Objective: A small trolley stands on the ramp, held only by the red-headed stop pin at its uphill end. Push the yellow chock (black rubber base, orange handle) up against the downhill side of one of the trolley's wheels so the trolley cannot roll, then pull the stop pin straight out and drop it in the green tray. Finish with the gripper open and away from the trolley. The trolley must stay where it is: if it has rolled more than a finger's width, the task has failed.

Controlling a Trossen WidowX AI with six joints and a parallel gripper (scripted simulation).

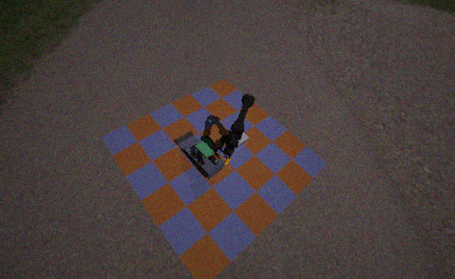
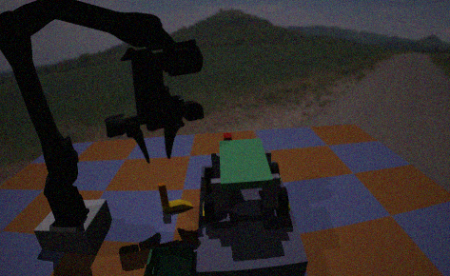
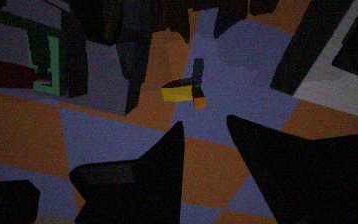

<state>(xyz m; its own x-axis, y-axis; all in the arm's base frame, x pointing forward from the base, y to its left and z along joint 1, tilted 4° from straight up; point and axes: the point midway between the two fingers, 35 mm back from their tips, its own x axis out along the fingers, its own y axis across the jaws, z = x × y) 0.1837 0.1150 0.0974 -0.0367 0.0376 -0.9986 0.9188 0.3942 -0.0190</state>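
The yellow chock [image 2: 180, 206] [image 3: 179, 93], with its orange handle [image 2: 163, 194], lies on the checkered floor just left of the trolley, apart from its wheels. The trolley [image 2: 244, 161] [image 1: 204, 148] has a green top and stands on the grey ramp [image 2: 265, 257]. The red-headed stop pin [image 2: 227, 136] sits at its far, uphill end. My gripper [image 2: 158, 158] [image 3: 204, 122] is open and empty. It hangs above the floor, left of the trolley and higher than the chock, with the chock lying beyond the fingertips in the wrist view.
The green tray [image 2: 170, 259] lies on the floor at the front, between the ramp and the arm's white base [image 2: 70, 224] [image 3: 330, 85]. The checkered mat [image 1: 249, 202] lies on rough ground.
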